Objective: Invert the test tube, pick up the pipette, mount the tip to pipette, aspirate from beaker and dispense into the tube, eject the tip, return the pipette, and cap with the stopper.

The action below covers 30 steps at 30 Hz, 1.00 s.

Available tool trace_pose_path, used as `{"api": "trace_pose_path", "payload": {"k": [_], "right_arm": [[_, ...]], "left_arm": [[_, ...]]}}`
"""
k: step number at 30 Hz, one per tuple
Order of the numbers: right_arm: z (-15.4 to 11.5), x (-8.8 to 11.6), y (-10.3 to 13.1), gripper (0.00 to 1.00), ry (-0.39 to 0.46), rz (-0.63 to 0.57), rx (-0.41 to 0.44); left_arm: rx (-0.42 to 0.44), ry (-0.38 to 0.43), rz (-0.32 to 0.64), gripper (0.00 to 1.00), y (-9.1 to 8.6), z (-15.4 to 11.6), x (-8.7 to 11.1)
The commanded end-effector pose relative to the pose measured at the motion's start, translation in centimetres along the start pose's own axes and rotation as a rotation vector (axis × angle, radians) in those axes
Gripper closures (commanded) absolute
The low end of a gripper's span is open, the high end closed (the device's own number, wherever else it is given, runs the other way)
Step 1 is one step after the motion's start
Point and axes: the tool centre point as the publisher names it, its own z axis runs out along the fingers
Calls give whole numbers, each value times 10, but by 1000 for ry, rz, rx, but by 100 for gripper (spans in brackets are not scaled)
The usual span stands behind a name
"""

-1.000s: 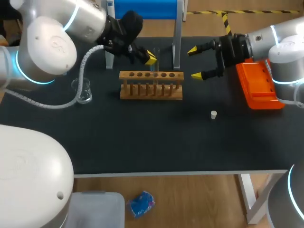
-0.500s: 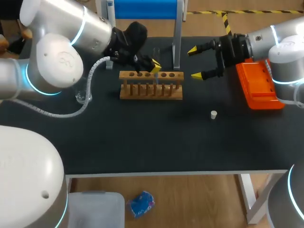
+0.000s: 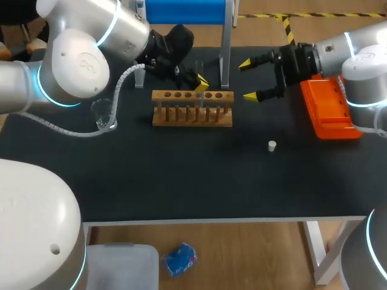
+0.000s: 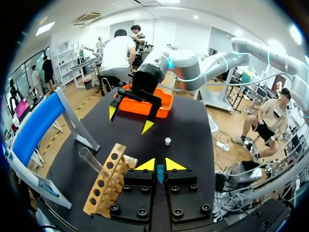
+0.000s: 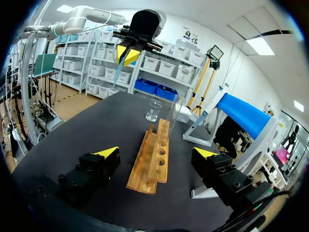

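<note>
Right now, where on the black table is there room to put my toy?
The biggest bare patch is the front of the table, between the wooden rack and the near edge, left of the white stopper. A smaller gap lies between the stopper and the orange box. It is crowded at the back, around the rack, the left gripper and the right gripper.

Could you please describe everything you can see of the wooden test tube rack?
The light wooden test tube rack is a long, low frame: a top bar with a row of round holes above a base board, with thin pegs between them. It stands upright on the black table, towards its far side. One clear glass test tube stands in a hole.
</note>
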Motion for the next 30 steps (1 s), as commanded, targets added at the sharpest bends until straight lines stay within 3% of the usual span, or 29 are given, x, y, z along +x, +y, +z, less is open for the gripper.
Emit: {"api": "trace_pose_path", "payload": {"k": [1, 7, 13, 21, 30], "right_arm": [[0, 0, 0, 0, 1, -1, 1], [-41, 13, 31, 0, -53, 50, -64], [-60, 50, 68, 0, -64, 172, -140], [-26, 95, 102, 0, 18, 297, -205], [27, 88, 112, 0, 21, 282, -312]], "left_arm": [[-6, 2, -1, 100, -2, 1, -1], [-6, 2, -1, 100, -2, 1, -1], [-6, 2, -1, 100, -2, 1, -1], [-6, 2, -1, 100, -2, 1, -1], [-6, 2, -1, 100, -2, 1, -1]]}}
